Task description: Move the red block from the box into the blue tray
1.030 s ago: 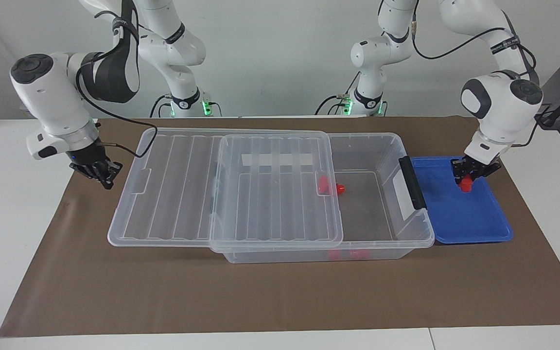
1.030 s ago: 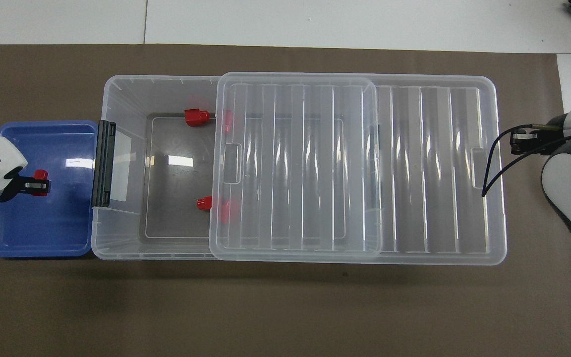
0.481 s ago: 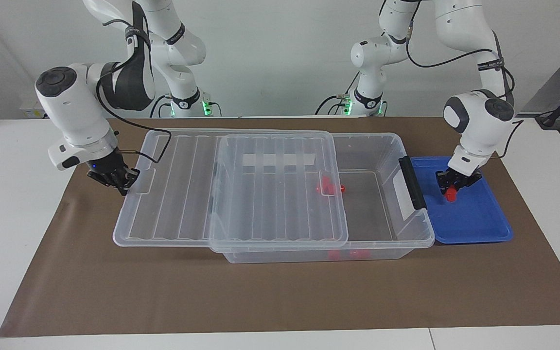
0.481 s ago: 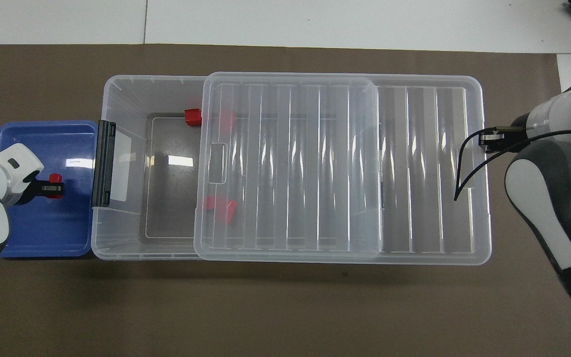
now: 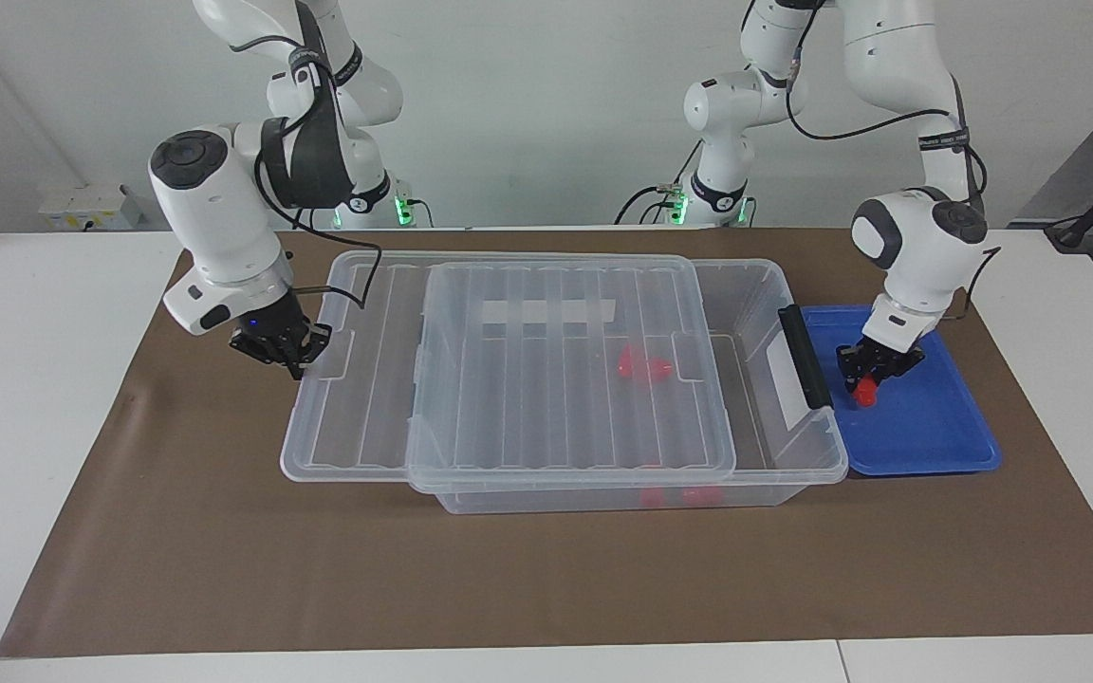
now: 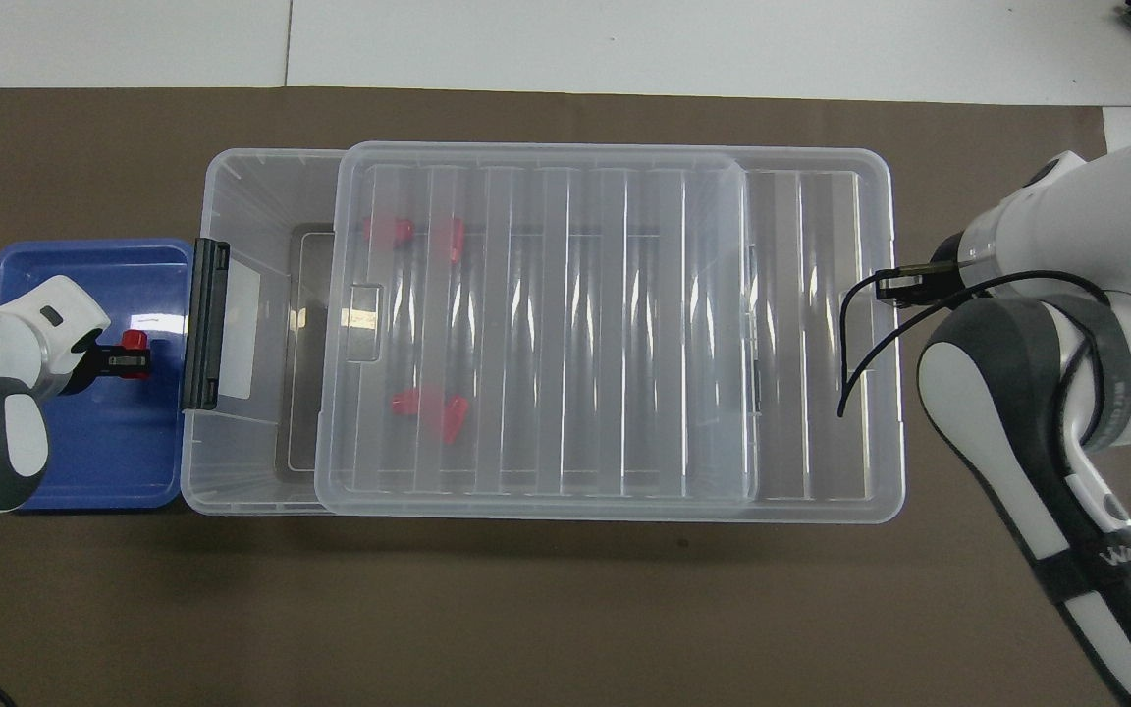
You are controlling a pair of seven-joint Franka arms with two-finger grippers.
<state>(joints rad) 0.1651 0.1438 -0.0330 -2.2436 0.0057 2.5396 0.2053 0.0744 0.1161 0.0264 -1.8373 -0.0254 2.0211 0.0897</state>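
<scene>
My left gripper is shut on the small red block and holds it low over the blue tray, close to the tray's floor. In the overhead view the left gripper holds the red block over the blue tray, beside the box's black handle. The clear box stands mid-table, its ribbed lid covering most of it. My right gripper is shut, against the lid's end toward the right arm's side; it also shows in the overhead view.
Other red pieces lie in the box under the lid, and more show through it in the overhead view. The black handle stands between box and tray. A brown mat covers the table.
The right gripper came up to the lid's end and slid the lid toward the handle end, covering more of the box. The left gripper carried the red block lower over the tray, toward the handle.
</scene>
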